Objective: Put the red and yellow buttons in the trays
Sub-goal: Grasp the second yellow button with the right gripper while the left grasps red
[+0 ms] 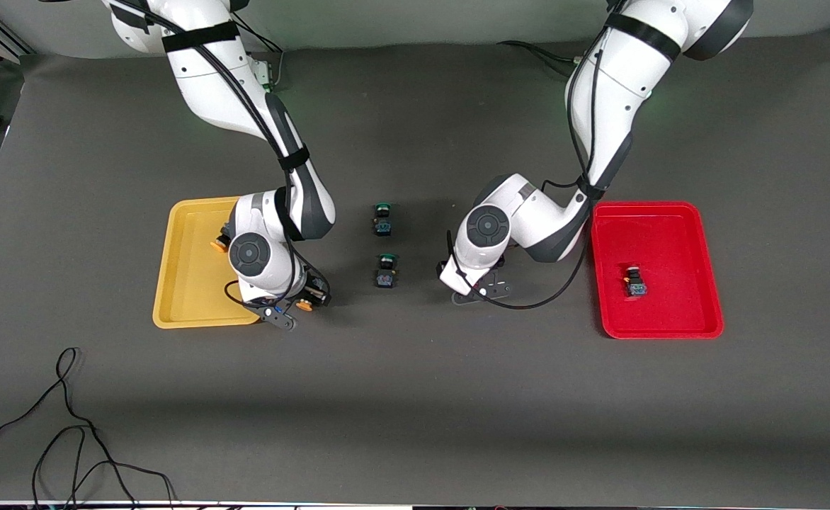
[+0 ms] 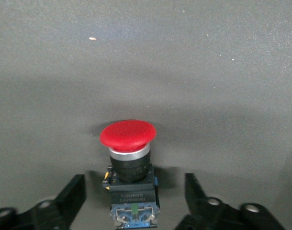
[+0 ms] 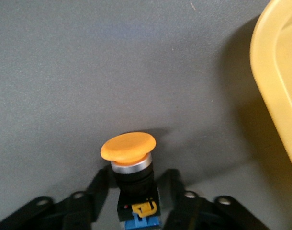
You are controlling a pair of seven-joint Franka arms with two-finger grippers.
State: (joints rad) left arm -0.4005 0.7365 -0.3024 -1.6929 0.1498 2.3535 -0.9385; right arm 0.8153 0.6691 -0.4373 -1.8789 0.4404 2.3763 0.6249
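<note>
Both grips look risky: the right gripper (image 3: 134,203) is closing on its yellow button (image 3: 129,148) low on the body beside the yellow tray (image 3: 280,76), so it may tip; the left gripper (image 2: 134,201), jaws wide with gaps around the red button (image 2: 128,135), may nudge it over closing. Each arm is bent low, wrist down at the table, the red tray (image 1: 705,269) well off toward the left arm's end.

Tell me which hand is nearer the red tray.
Left. The left hand is down at the mat beside the red tray, straddling a red button. The right hand is at the yellow tray's corner, around a yellow button.
</note>
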